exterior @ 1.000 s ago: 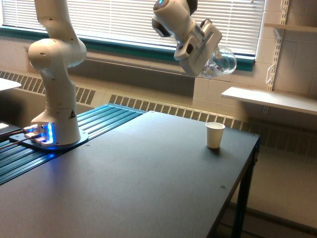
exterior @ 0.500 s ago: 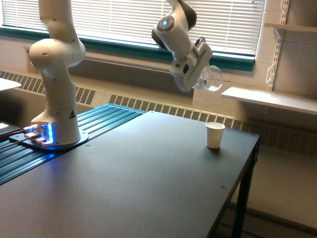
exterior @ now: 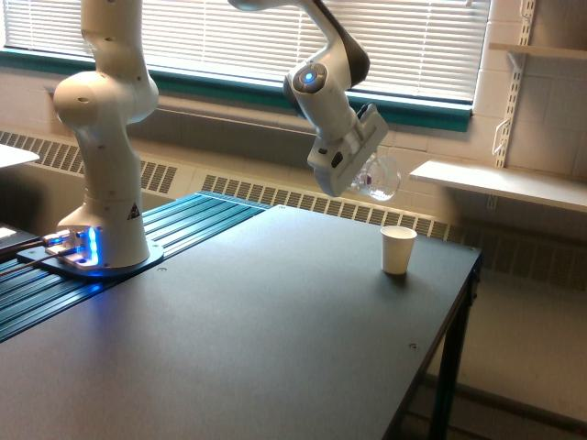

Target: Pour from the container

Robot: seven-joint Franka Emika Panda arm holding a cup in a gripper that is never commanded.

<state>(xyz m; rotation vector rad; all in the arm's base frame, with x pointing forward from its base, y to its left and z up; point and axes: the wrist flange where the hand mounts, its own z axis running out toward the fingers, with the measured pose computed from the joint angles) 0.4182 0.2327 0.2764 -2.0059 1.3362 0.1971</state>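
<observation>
A small clear rounded glass container point(exterior: 379, 177) hangs in the air above the black table point(exterior: 275, 339), tilted on its side. My gripper point(exterior: 360, 171) is shut on it at the end of the white arm. A white paper cup point(exterior: 397, 249) stands upright on the table near its far right corner, below the container and slightly toward the exterior view's right. The container and the cup are well apart. I cannot see what is inside the container.
The arm's white base point(exterior: 99, 240) stands at the exterior view's left on blue-lit ribbed rails. A window with blinds point(exterior: 220, 37) runs along the back, and a white wall shelf point(exterior: 500, 183) sits at the right. The table's right edge point(exterior: 459, 321) drops off just past the cup.
The gripper has moved toward the exterior view's left with the container, staying at about the same height. The cup has not moved.
</observation>
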